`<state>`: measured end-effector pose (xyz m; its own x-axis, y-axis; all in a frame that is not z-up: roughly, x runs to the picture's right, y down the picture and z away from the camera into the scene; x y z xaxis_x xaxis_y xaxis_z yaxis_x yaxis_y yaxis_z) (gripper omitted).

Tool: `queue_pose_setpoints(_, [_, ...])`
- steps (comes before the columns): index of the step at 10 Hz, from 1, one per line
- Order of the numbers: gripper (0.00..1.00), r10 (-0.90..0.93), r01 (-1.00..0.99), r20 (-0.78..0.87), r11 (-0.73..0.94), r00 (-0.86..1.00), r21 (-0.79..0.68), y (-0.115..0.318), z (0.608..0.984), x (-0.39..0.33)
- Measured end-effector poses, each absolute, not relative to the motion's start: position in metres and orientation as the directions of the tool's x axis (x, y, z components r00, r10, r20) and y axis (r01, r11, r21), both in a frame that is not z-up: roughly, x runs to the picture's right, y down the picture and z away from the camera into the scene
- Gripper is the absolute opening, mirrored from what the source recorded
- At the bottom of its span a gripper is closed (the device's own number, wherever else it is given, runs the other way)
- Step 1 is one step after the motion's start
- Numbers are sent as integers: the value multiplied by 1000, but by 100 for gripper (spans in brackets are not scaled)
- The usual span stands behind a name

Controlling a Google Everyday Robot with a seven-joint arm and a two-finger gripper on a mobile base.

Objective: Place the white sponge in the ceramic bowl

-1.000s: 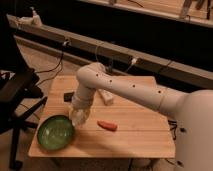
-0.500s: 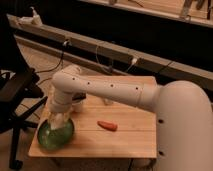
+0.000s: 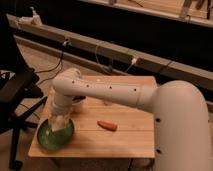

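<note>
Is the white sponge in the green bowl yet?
Cannot tell. The gripper hangs right over the green bowl, with a pale shape at its tip that could be the sponge; whether it is released is unclear.

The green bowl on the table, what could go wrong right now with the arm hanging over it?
The ceramic bowl sits near the front left corner of the table, so a nudge from the gripper lowered over it might push it toward the edge. Whether the white sponge is held or already in the bowl is hidden behind the gripper, so it could land on the rim and tumble out. The carrot lies well apart, likely safe.
</note>
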<state>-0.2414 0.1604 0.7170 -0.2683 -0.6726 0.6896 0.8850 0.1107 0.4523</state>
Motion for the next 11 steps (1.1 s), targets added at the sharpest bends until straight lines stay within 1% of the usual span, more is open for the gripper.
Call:
queue_pose_setpoints(1, [32,-670,886,690,105,-273,452,160,715,-246])
queue_pose_setpoints(2, [42,-668,885,695,118,-264,450,158,715,-243])
queue_pose_setpoints(6, [77,-668,873,697,147,-259,466,161,720,-237])
queue_pose_setpoints(7, [80,-669,871,697,151,-258,468,161,720,-236])
queue_pose_setpoints(9, [80,-672,861,697,176,-248,477,161,721,-235])
queue_pose_setpoints(10, [78,-673,859,700,190,-239,475,160,721,-234])
queue_pose_setpoints(11, [69,-662,863,708,185,-244,471,159,721,-234])
